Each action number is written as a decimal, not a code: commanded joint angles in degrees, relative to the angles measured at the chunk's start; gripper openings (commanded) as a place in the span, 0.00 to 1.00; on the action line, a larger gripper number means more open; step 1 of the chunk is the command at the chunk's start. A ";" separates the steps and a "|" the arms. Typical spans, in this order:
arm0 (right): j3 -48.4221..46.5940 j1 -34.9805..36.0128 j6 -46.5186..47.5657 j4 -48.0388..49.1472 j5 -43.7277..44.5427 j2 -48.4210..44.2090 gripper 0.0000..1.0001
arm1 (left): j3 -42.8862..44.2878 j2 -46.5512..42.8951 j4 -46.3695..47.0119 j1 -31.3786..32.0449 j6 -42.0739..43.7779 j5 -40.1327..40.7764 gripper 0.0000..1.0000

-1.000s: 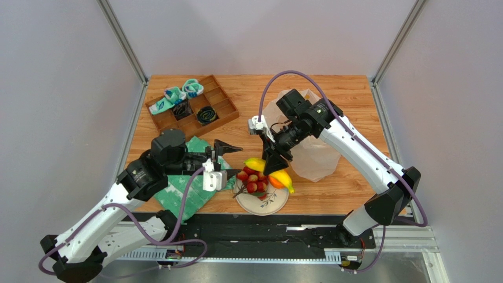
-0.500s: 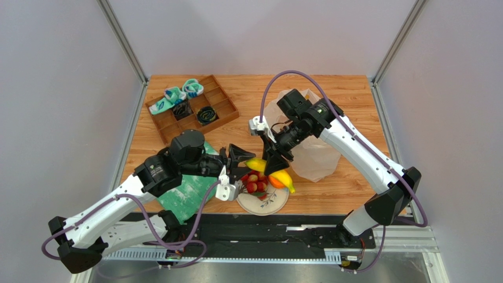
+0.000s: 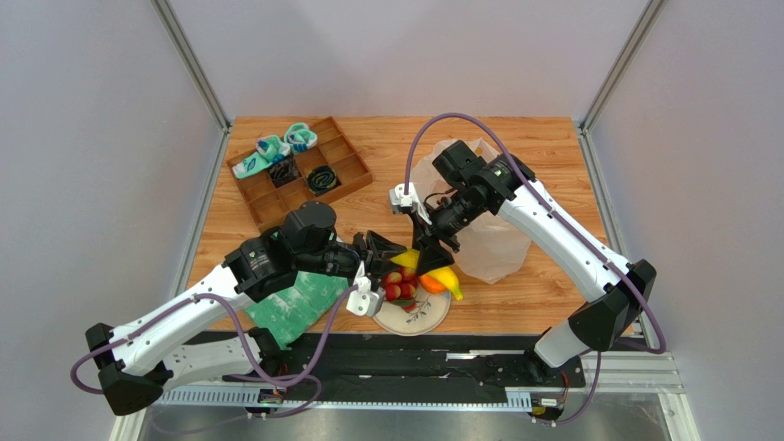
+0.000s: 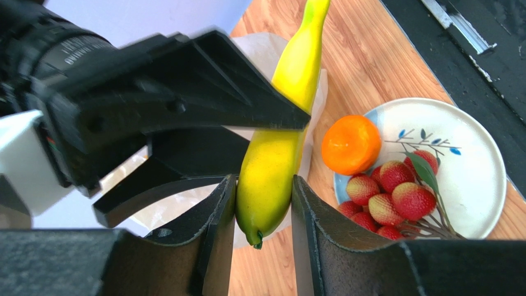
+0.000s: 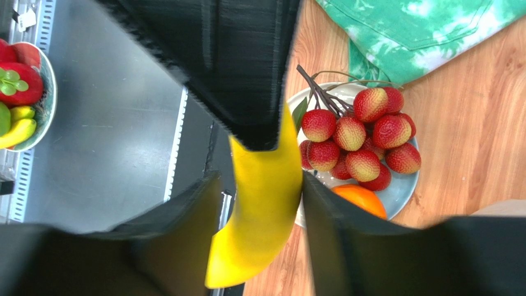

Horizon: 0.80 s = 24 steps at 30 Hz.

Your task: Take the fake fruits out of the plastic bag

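The yellow banana [image 3: 445,277] hangs over the plate [image 3: 419,317], held by my left gripper. My right gripper [image 3: 429,252] is opening around its middle [image 5: 265,209]. My left gripper [image 3: 390,259] is shut on its green-tipped end [image 4: 271,166], pads against both sides. The red-yellow ball cluster [image 3: 397,286] and the orange [image 3: 430,286] lie on the plate; they also show in the left wrist view [image 4: 395,197] [image 4: 350,145]. The plastic bag [image 3: 488,248] lies behind my right gripper. The grape bunch and the dark round fruit are not in view.
A green-white cloth [image 3: 294,303] lies under my left arm. A wooden compartment tray [image 3: 299,175] with small items stands at the back left. The black rail [image 3: 414,367] runs along the table's near edge, just below the plate.
My left arm has swung right from over the cloth to the banana, and its jaws have closed on the banana's end. My right gripper has begun to let go of the banana.
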<state>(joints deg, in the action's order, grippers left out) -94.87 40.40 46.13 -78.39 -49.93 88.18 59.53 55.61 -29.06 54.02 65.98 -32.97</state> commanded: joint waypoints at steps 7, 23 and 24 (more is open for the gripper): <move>-20.42 -10.23 -4.02 -11.61 4.93 -1.79 1.00 | 4.98 -2.35 -9.08 0.30 -22.76 0.29 0.00; -9.65 -22.21 -19.14 6.31 12.49 -4.33 0.99 | -15.48 3.62 6.26 -10.16 -82.65 -29.07 0.00; -8.94 -22.12 -19.32 6.67 12.40 -4.33 0.99 | -17.06 5.28 8.64 -11.21 -87.46 -31.52 0.00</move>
<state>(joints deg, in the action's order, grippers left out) -106.02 18.20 30.48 -75.35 -37.67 86.59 47.90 56.75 -28.95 45.65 -2.59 -51.31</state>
